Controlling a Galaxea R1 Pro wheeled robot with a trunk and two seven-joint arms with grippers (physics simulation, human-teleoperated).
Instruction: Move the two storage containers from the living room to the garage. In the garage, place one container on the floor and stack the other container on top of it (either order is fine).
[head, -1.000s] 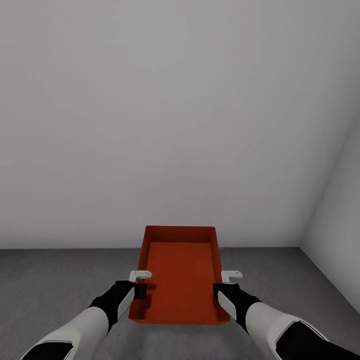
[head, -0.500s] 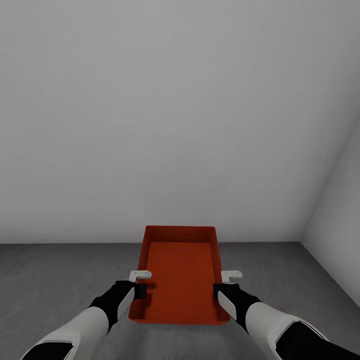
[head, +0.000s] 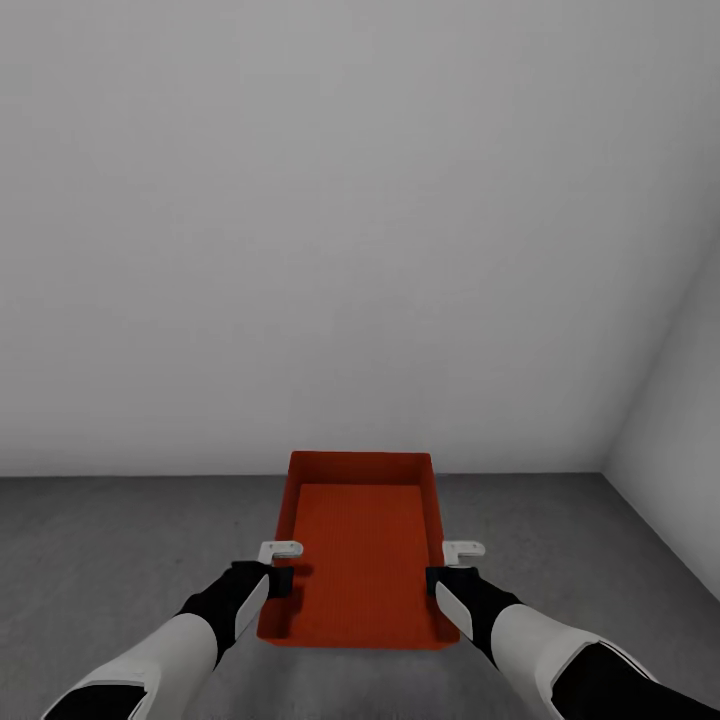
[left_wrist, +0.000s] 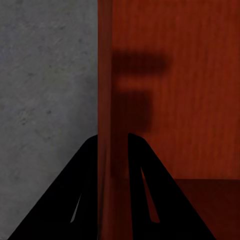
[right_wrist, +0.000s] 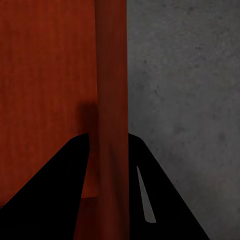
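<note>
Storage container (head: 360, 545) between both grippers — left gripper (head: 283, 580), right gripper (head: 432, 580) — above floor (head: 100, 560), wall (head: 350, 230) behind.

Low in the frame's centre, an orange-red storage container (head: 360, 550), open top up, held off the grey floor (head: 100, 560) between left gripper (head: 280, 566) and right gripper (head: 452, 566), each clamped on a long side wall; white walls (head: 340, 220) above, corner at right
</note>
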